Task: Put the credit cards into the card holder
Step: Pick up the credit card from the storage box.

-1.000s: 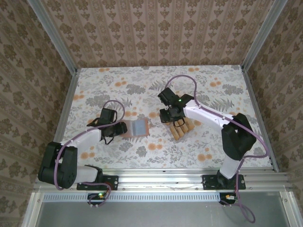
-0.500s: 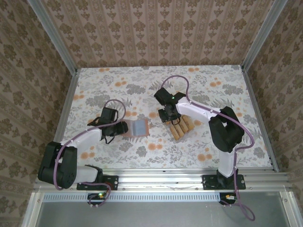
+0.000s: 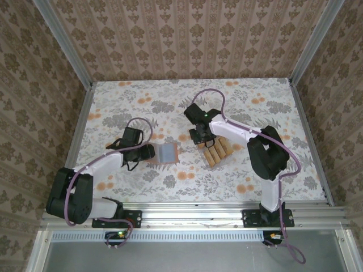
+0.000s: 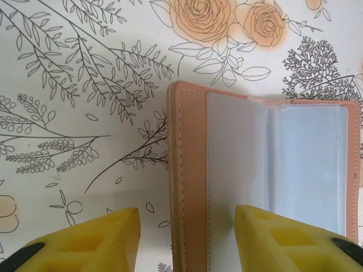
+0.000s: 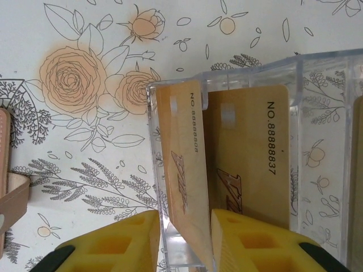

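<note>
Open card holder (image 4: 190,147) steadied; one card targeted.
Left claw (image 4: 187,226), fingers apart, straddles its edge, likely to steady it; right claw (image 5: 184,226), slightly apart, flanks the clear rack's (image 5: 298,73) end credit card (image 5: 180,153).

From above and behind the arm bases (image 3: 261,217), you look down over the whole floral desk (image 3: 113,102). Your left wrist camera faces down at a slant, close on the open card holder (image 4: 272,170); your right wrist camera sits close over the credit cards (image 5: 249,158), the holder's corner at its left edge.
</note>
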